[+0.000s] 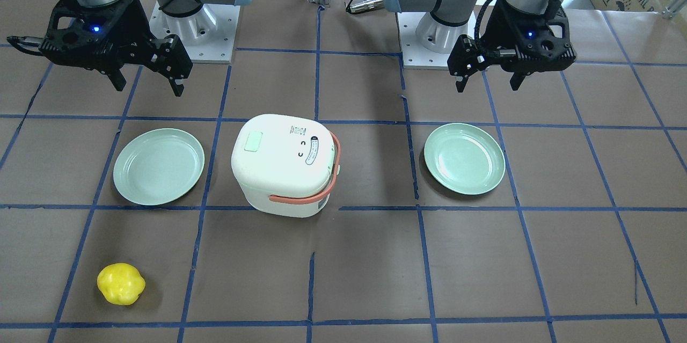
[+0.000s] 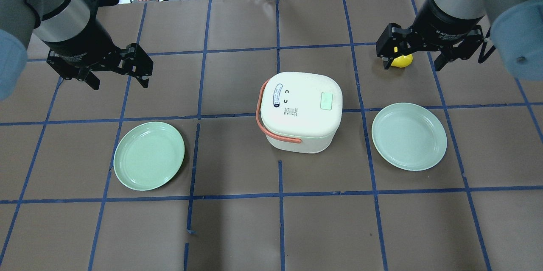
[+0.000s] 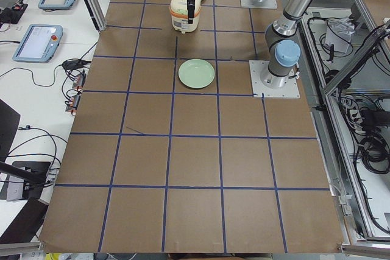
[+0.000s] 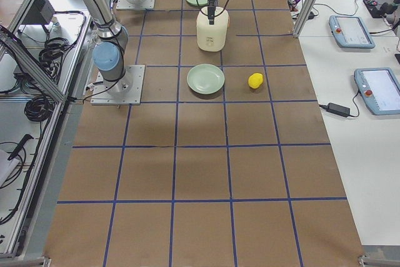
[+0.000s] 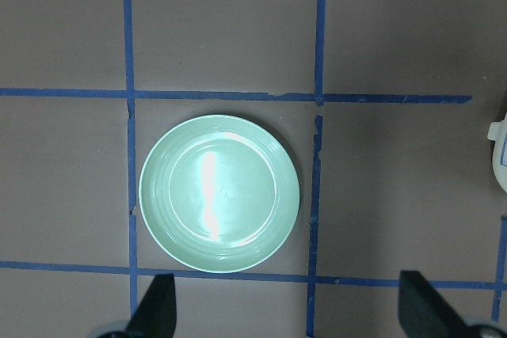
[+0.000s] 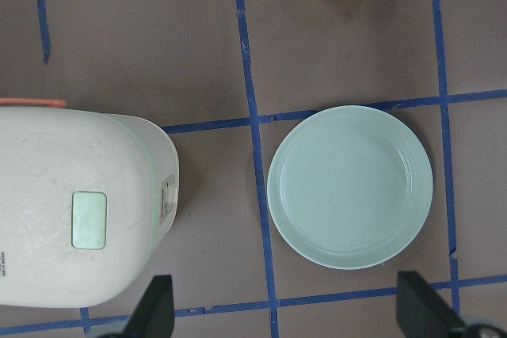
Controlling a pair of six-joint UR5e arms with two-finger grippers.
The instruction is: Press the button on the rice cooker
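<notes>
Plainly nothing has been pressed yet; both arms hang high over the worktop, well clear of everything on it.

Farthest left, the left end effector is spread wide and empty. Its wrist camera looks straight down on the left plate, which is bare, with only a sliver of the cooker at the view's right edge. That arm looks parked out of the way rather than lined up for work.

At the middle stands the cooker, white, lid shut, its orange handle folded down around the left and near sides. The pale green button sits on top of the lid, towards its right side, so it faces up and is open to a push from above. Nothing touches it.

Right of the cooker, apart from it, lies the right plate, also bare. Farther off on that side rests a yellow fruit, well apart from both plate and cooker.

Last, the right end effector is likewise wide open and carries nothing. Its wrist camera takes in the button, the plate and the fruit together, so I judge this the arm better placed for the job. It would probably do well to narrow its fingers first, so one tip meets the button squarely and doesn't straddle it.
</notes>
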